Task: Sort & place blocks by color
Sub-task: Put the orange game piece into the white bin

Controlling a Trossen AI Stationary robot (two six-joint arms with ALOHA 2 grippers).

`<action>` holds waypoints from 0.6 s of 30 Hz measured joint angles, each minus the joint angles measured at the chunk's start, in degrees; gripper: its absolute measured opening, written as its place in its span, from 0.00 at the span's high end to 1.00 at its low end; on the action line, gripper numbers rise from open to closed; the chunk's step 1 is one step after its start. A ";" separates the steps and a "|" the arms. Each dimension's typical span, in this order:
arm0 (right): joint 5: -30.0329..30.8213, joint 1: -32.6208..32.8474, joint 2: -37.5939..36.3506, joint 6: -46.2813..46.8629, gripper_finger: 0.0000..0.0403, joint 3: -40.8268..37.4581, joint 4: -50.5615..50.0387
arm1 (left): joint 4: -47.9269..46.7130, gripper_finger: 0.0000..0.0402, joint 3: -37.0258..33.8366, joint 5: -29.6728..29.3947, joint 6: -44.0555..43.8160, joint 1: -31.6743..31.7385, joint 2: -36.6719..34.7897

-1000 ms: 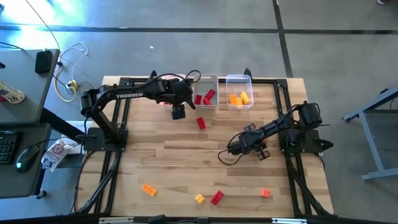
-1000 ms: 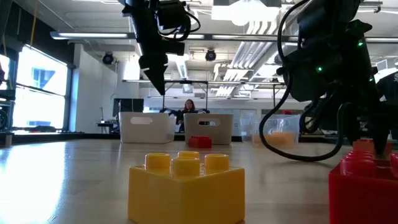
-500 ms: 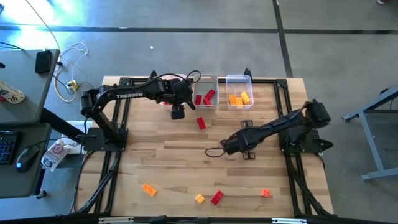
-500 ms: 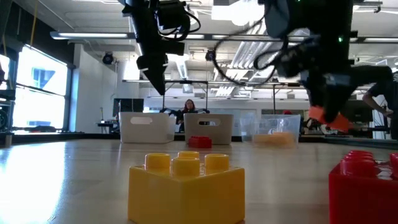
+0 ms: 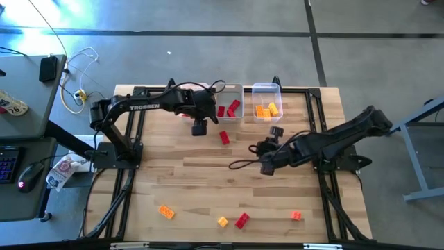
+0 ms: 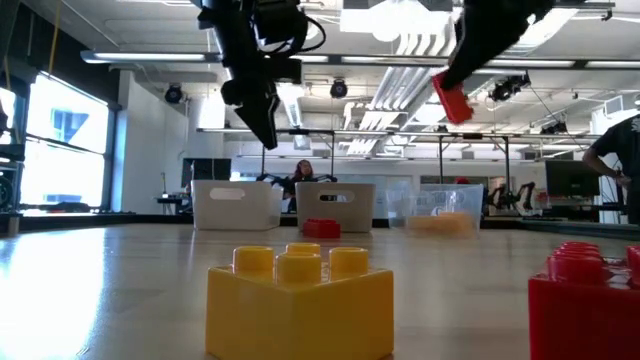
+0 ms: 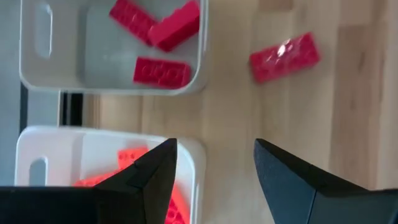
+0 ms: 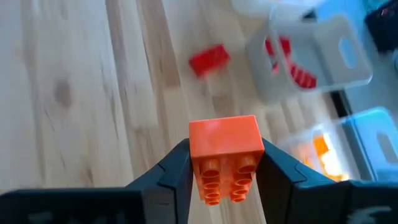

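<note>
In the high view, a desk edge with a mouse point(image 5: 26, 184) and keyboard sits at the far left of the frame, well apart from the table point(image 5: 201, 173). The left arm reaches from the table's left side toward upper centre, where the left gripper point(image 5: 200, 128) hangs with its fingers spread and nothing between them, just left of the bin of red blocks point(image 5: 231, 103). In the left wrist view its dark fingers point(image 7: 155, 177) frame that bin's corner and a second white bin point(image 7: 68, 155) holding orange-red pieces. A loose red block point(image 5: 224, 137) lies flat on the wood just below the red bin, its long axis running nearly up-down in the frame, slightly tilted. Right of the red bin stands a clear bin point(image 5: 266, 103) with orange and yellow blocks inside. The middle of the table between the arms is bare wood. The right arm stretches in from the right edge toward centre; the right gripper point(image 5: 266, 157) is pinching an orange-red block point(image 8: 225, 155), held off the table, its studs facing the wrist camera. In the low view that block point(image 6: 452, 98) hangs high at upper right, tilted. Along the lower edge of the high view lie four loose blocks: an orange one point(image 5: 166, 211) at lower left, a yellow one point(image 5: 222, 221), a red one point(image 5: 242, 220) angled diagonally, and a small orange one point(image 5: 296, 216) at lower right.
</note>
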 joint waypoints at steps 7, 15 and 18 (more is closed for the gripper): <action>0.93 0.03 -2.90 -4.29 0.72 0.00 9.27 | 6.32 0.50 0.00 5.40 0.89 -2.37 0.01; 0.62 0.03 -3.09 -11.19 0.72 -0.02 18.95 | 15.69 0.50 0.00 10.57 0.92 -6.73 0.02; 0.52 0.03 -3.09 -13.06 0.72 -0.02 21.61 | 18.92 0.50 0.00 12.53 0.92 -8.40 0.02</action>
